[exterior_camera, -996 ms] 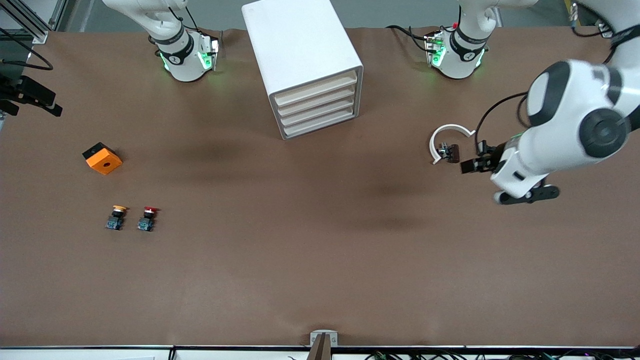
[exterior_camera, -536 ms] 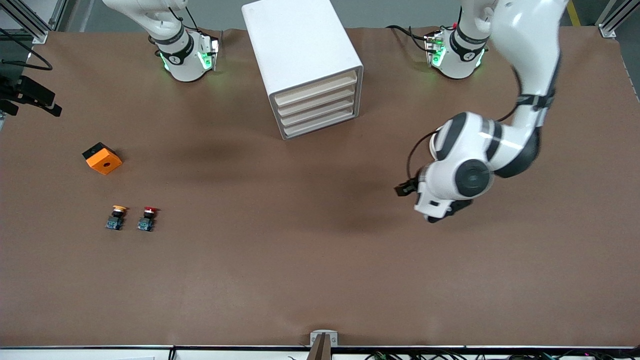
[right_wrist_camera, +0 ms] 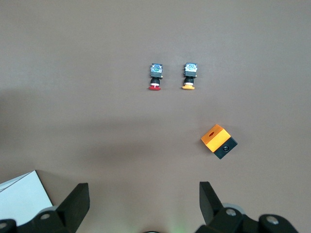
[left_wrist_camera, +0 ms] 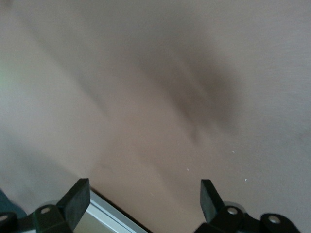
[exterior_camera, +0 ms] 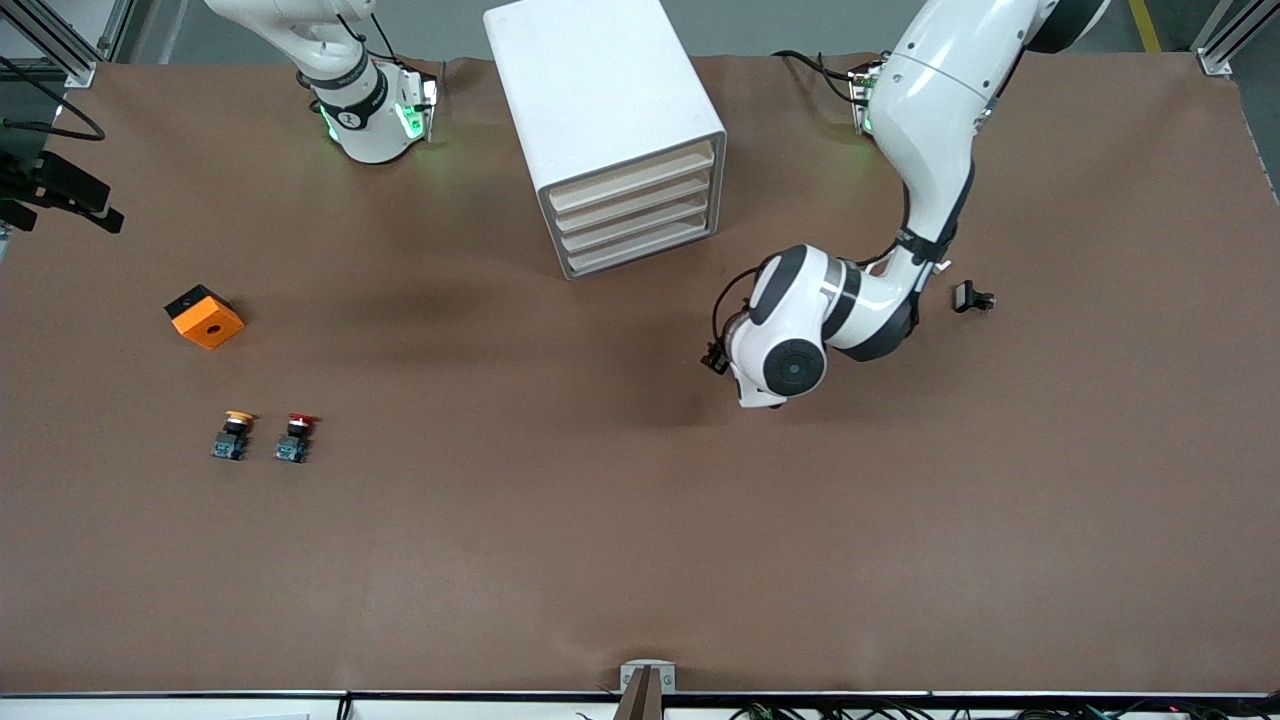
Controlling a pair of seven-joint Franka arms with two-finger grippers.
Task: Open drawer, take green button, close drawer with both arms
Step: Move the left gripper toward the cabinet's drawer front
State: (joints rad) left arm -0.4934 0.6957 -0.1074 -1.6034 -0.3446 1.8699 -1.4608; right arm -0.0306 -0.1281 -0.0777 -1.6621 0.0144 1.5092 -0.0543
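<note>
The white cabinet (exterior_camera: 605, 110) has several drawers (exterior_camera: 636, 214), all shut. The green-capped button is hidden from every view. My left arm reaches from its base to the bare table in front of the drawers. My left gripper (exterior_camera: 714, 357) hangs low over the table there, nearer the front camera than the cabinet. In the left wrist view my left gripper (left_wrist_camera: 143, 199) is open and empty over blurred brown table. My right gripper (right_wrist_camera: 143, 199) is open and empty, high over the right arm's end of the table. It shows at the left edge of the front view.
A yellow-capped button (exterior_camera: 232, 435) and a red-capped button (exterior_camera: 294, 438) stand side by side toward the right arm's end, with an orange and black box (exterior_camera: 204, 316) farther back. A small black part (exterior_camera: 972, 298) lies toward the left arm's end. A cabinet corner (right_wrist_camera: 22, 196) shows in the right wrist view.
My left arm has swung from its own end of the table toward the middle, in front of the drawers. The white ring it was beside is now hidden.
</note>
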